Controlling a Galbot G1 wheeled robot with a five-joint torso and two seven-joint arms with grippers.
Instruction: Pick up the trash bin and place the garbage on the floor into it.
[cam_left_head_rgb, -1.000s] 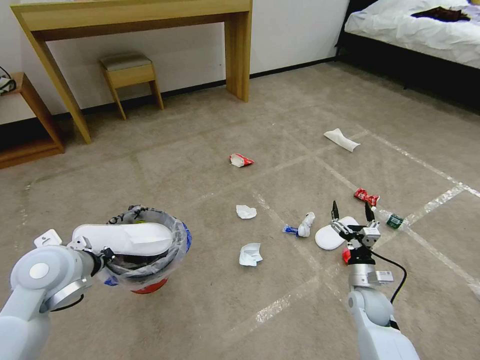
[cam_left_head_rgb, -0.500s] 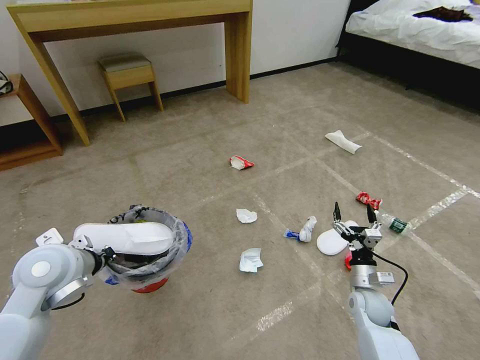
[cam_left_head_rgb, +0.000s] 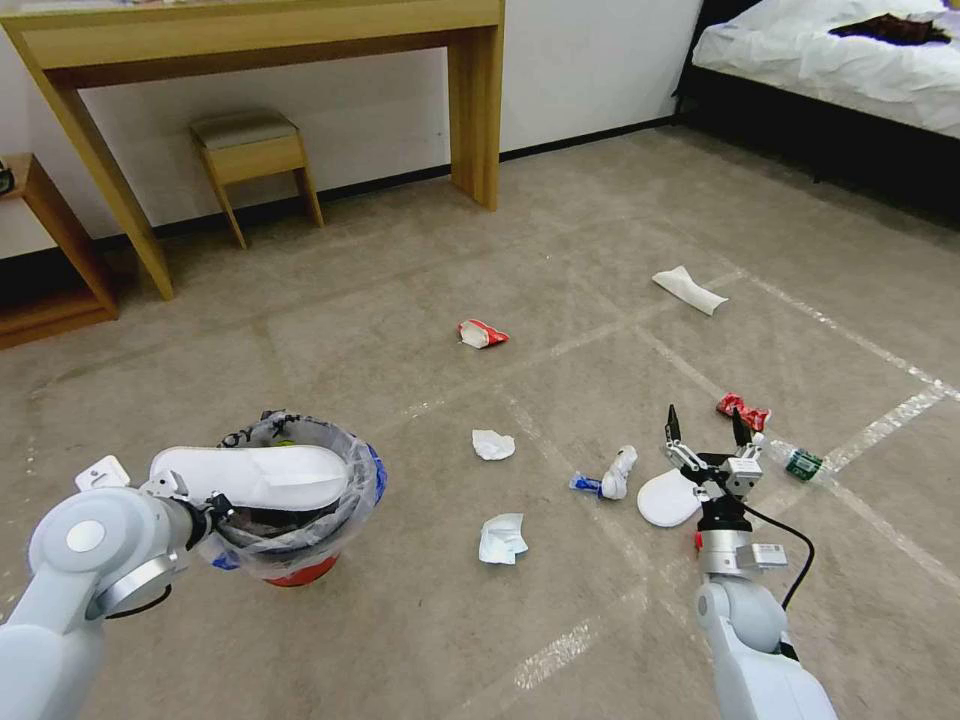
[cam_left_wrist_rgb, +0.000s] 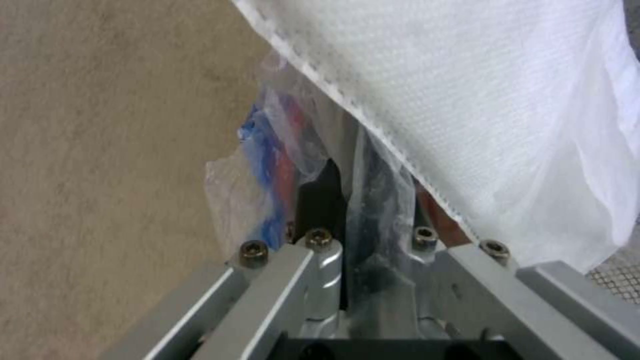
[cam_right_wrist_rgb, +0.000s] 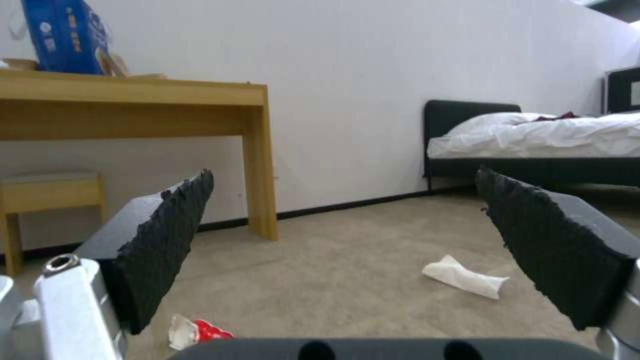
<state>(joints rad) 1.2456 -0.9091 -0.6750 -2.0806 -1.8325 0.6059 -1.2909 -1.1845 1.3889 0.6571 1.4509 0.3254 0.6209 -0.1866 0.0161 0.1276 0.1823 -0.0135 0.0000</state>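
Trash bin (cam_left_head_rgb: 300, 510), one white slipper (cam_left_head_rgb: 262, 474) aboard, clenched at its rim by left end effector (cam_left_head_rgb: 205, 515); right end effector (cam_left_head_rgb: 705, 437) released over floor (cam_left_head_rgb: 400, 330); second slipper (cam_left_head_rgb: 668, 497), papers, wrappers, bottle (cam_left_head_rgb: 800, 464) outstanding.

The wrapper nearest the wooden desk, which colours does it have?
Red and white; the wrapper shows best in the head view.

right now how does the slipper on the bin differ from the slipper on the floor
The slipper on the trash bin lies across the bin's rim, off the carpet; the slipper on the floor lies flat on the carpet by the open right gripper, partly hidden behind it. Both are white disposable slippers.
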